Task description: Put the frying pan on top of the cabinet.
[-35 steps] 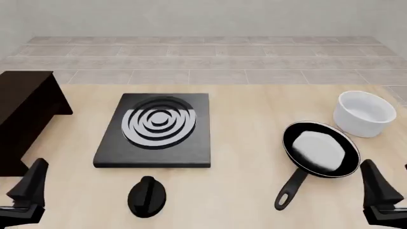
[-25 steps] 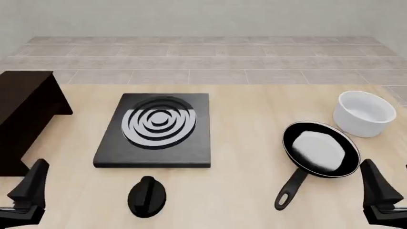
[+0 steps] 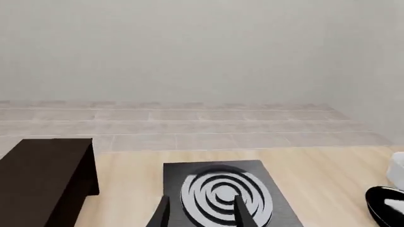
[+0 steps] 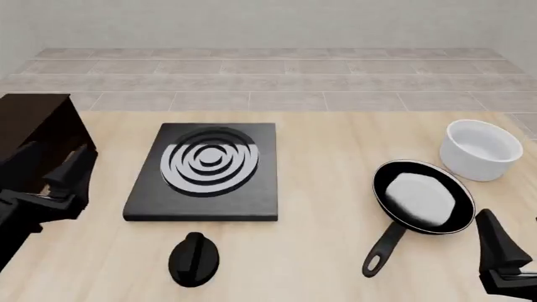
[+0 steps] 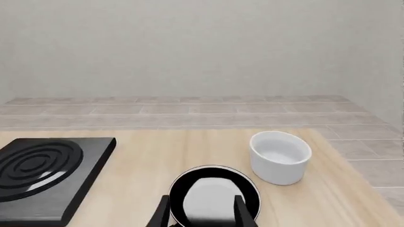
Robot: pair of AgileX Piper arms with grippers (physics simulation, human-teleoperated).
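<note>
**Pan untouched, both grippers empty**

While my right gripper [image 5: 202,213] hovers low at the near edge of the worktop [image 4: 336,163], its jaws stand apart with nothing between them, and the right wrist view looks straight between the fingertips at the frying pan [image 4: 422,202]. That pan sits flat on the right side of the worktop, just beside the white bowl [image 4: 481,150], its long handle [image 4: 384,246] angling back toward me. My left gripper [image 3: 200,213] is lifted over the left side, near the cabinet [image 4: 34,145], jaws likewise parted and empty.

As I judge it, the step now is the pickup, and the handle is the sensible place to take hold. I'd bring the right jaws down across it near the bowl of the pan, not out by the loop, so the weight tips less. Next comes a long carry leftward past the stove plate [image 4: 207,170] and the black knob [image 4: 193,259]; lift high enough to clear both, and to clear the cabinet's jutting top.
</note>
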